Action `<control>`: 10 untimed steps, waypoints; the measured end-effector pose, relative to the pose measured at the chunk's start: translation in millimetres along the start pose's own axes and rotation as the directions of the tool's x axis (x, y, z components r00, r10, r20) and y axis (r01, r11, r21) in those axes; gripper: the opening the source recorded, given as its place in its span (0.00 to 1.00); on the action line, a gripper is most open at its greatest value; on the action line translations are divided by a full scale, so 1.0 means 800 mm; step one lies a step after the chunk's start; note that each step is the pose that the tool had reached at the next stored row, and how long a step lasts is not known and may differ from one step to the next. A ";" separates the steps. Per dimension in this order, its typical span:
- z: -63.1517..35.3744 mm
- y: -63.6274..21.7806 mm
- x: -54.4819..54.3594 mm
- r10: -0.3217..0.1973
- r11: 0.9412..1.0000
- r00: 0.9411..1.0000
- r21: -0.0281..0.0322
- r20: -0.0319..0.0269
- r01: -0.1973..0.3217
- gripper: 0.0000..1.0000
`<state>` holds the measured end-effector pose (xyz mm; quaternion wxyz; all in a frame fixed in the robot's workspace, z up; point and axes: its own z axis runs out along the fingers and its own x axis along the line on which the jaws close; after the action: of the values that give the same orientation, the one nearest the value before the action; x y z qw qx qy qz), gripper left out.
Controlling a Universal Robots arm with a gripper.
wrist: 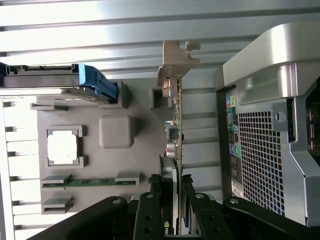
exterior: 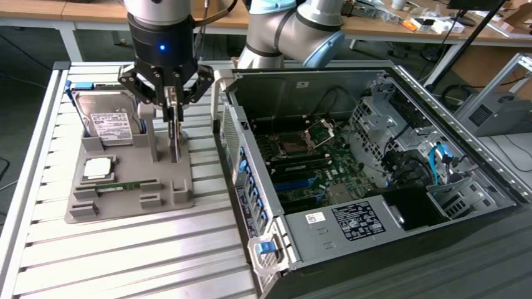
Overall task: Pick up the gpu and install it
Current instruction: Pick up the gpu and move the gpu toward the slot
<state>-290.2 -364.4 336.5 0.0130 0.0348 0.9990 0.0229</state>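
My gripper (exterior: 172, 115) is closed on the top edge of the gpu (exterior: 176, 146), which stands upright in the grey holder (exterior: 124, 202) in the exterior view's upper left. The open computer case (exterior: 374, 156) sits just beside the holder, on the exterior view's right.

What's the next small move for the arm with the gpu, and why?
Probably a short lift straight up. The tool looks clamped on the gpu, which stands upright in the gray holder, so a vertical pull should free it without twisting.
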 end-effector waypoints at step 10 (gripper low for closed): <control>-0.003 0.000 0.000 0.000 1.000 1.000 -0.001 0.000 0.000 0.27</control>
<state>-290.3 -364.4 339.3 0.0130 0.0348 0.9990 0.0235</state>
